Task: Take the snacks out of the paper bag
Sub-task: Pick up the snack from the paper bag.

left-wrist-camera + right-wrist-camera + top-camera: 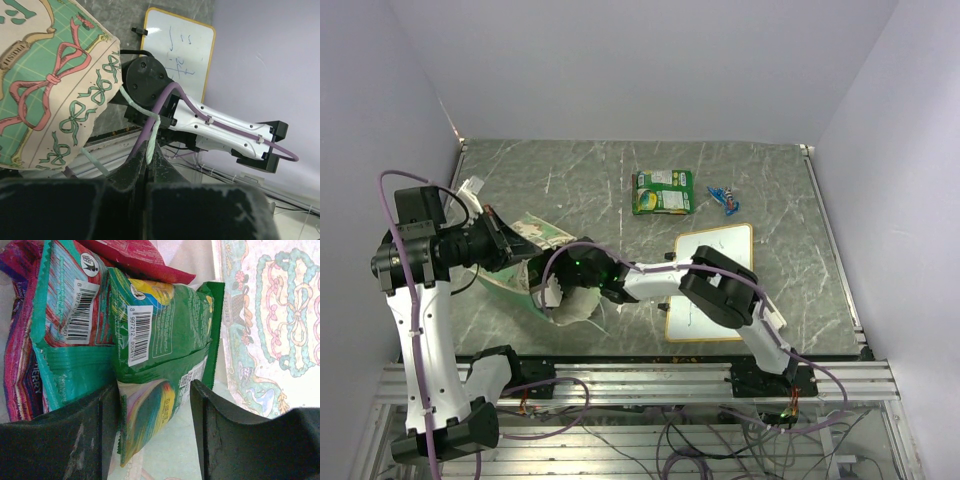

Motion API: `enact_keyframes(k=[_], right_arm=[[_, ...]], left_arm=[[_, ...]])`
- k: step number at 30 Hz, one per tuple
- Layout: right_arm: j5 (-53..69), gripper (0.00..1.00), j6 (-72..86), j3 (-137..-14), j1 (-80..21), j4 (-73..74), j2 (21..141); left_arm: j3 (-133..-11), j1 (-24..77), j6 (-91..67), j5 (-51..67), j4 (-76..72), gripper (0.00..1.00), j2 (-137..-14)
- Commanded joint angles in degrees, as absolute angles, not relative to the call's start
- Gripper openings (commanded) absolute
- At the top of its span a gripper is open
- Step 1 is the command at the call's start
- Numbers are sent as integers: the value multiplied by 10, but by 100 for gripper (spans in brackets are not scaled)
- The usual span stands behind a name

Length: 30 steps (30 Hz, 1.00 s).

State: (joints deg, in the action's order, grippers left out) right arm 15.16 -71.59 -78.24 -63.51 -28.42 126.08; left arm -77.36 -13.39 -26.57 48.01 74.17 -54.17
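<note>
The paper bag (pixel 542 235) lies on its side at the left of the table, its green bow-patterned side (pixel 45 90) close to the left wrist camera. My left gripper (pixel 149 157) is shut on the bag's thin string handle (pixel 131 102). The right arm (pixel 620 278) reaches into the bag's mouth. Inside, my right gripper (pixel 155 415) stands open around the lower end of a green snack packet (pixel 160 340), which touches the left finger and is clear of the right one. Teal (pixel 70 315), red (pixel 135 257) and purple (pixel 20 365) packets lie beside it. Another green packet (pixel 663 191) and blue candy (pixel 723 197) lie on the table.
A whiteboard (pixel 710 280) with a yellow rim lies at the front right, partly under the right arm. The table's near edge meets a metal rail (pixel 640 378). Pale walls close in the back and both sides.
</note>
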Motion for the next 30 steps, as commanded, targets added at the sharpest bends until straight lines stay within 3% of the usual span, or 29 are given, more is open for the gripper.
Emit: enact_keyframes(k=[1, 4, 7, 13, 23, 30], right_arm=[[128, 53, -710, -805, -636, -313, 1302], [121, 33, -712, -812, -636, -319, 1310], [116, 20, -716, -808, -636, -326, 1306], [110, 0, -717, -792, -637, -307, 1276], [138, 0, -654, -715, -644, -253, 1163], [187, 0, -511, -658, -647, -201, 1052]], left_arm=[[-797, -132, -243, 503, 775, 7, -534], [-802, -132, -240, 498, 786, 7, -532], [-801, -132, -246, 495, 785, 7, -525], [-798, -132, -265, 478, 781, 7, -517], [-787, -132, -319, 449, 720, 7, -526], [-790, -132, -340, 437, 670, 7, -547]])
